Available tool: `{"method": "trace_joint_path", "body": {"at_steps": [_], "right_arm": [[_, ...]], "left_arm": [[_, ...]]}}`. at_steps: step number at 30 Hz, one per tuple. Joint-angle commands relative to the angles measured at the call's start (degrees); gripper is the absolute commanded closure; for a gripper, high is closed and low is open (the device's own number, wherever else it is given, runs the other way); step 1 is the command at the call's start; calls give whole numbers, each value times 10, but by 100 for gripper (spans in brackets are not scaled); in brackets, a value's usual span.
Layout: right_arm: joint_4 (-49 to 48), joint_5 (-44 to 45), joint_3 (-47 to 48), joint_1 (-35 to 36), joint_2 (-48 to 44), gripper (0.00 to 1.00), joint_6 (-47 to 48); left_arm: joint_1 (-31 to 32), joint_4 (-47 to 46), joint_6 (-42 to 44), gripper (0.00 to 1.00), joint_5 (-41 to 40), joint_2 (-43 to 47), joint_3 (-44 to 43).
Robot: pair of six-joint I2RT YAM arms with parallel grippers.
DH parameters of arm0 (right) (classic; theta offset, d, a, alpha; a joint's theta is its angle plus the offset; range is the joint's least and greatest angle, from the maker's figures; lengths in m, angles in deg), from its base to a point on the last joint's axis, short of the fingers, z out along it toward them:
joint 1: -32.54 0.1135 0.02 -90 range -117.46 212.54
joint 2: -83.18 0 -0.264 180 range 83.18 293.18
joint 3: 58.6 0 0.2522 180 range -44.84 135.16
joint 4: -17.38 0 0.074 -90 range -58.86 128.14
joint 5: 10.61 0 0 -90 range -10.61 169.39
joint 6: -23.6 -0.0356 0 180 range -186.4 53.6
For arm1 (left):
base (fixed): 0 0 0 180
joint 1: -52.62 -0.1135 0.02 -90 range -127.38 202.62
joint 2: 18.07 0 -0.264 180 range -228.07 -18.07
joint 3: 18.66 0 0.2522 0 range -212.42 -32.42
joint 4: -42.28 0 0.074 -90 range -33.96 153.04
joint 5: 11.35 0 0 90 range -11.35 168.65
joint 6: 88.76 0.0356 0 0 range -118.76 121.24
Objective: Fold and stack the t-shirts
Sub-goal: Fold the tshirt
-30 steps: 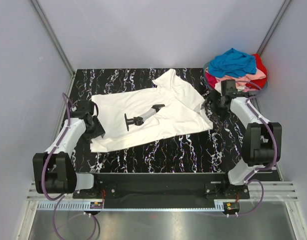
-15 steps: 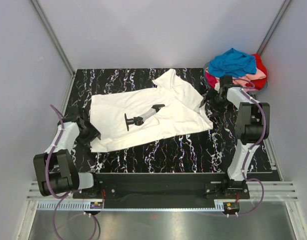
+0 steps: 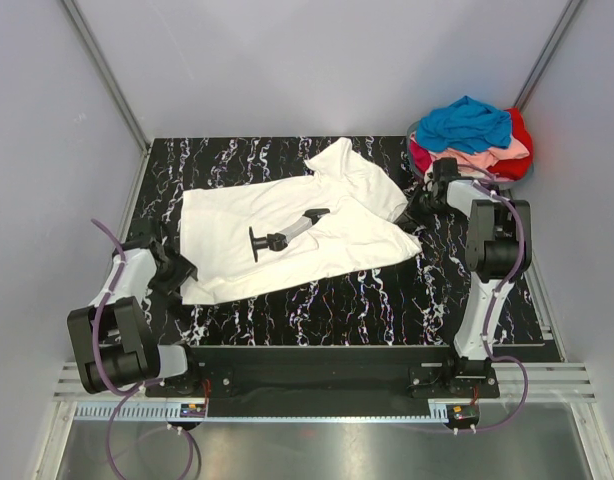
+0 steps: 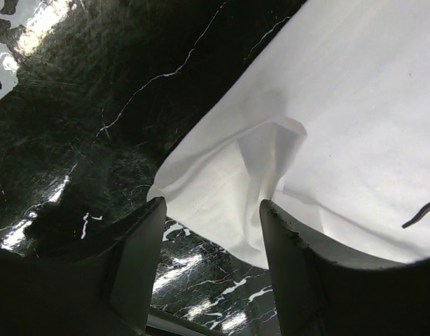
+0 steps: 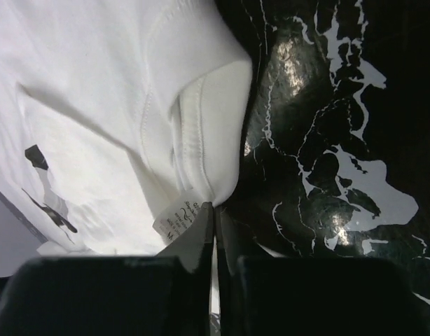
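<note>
White cotton is laid out across the middle of the black table [image 3: 387, 300]: one white t-shirt [image 3: 317, 240], spread open and a bit rumpled at its 1 o'clock end. No fold has been made in it, and no neat stack can be seen anywhere. The other t-shirts [image 3: 477, 130], blue, red and pink, are heaped in a messy pile at the table's 1 o'clock corner, so almost all of the job is judged to be left. The left gripper [image 4: 213, 210] is placed low at the white t-shirt's 8 o'clock corner. Its jaws are spread apart, the crumpled corner is seen between them, and nothing is gripped yet. The right gripper [image 5: 215, 210] is placed at the white t-shirt's 3 o'clock edge. Its jaws are pressed almost together, and the thick hem beside a small label [image 5: 174, 218] looks to be pinched at their tips.
</note>
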Motion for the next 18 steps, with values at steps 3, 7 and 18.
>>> {"method": "trace_joint_path", "body": {"at_steps": [3, 7, 18], "right_arm": [[-2, 25, 2, 0, 6, 100, -7], [-6, 104, -42, -39, -48, 100, -46], [-18, 179, -119, -88, -99, 100, -76]], "left_arm": [[-1, -19, -4, 39, -2, -8, -6], [-1, -13, -5, 40, -29, -4, -7], [23, -23, -30, 44, -51, 20, 25]]}}
